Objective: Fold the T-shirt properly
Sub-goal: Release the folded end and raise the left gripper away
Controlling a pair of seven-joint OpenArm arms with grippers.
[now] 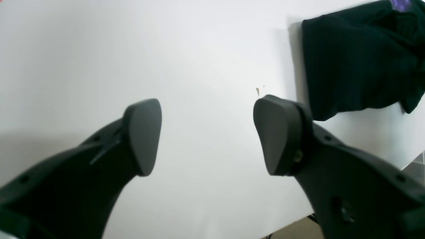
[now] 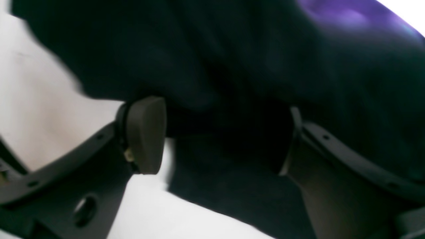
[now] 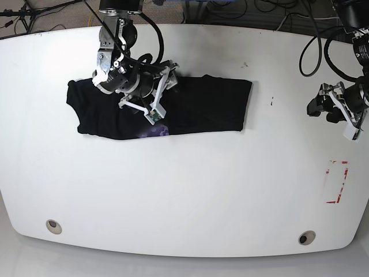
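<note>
The black T-shirt (image 3: 202, 107) lies on the white table (image 3: 190, 190) as a long band, with a bit of purple print (image 3: 154, 131) at its front edge. My right gripper (image 3: 163, 93) hovers over the band's middle and is open; in the right wrist view black cloth (image 2: 232, 66) fills the gap of that gripper (image 2: 222, 139) between its spread fingers. My left gripper (image 3: 337, 109) is far off near the table's right edge. It is open (image 1: 207, 132) over bare table, and one end of the shirt (image 1: 358, 63) shows at that view's upper right.
A red rectangular mark (image 3: 336, 182) sits on the table's right side. Two round holes (image 3: 53, 225) (image 3: 305, 236) lie near the front edge. Cables (image 3: 242, 11) run behind the back edge. A small speck (image 1: 257, 91) marks the surface.
</note>
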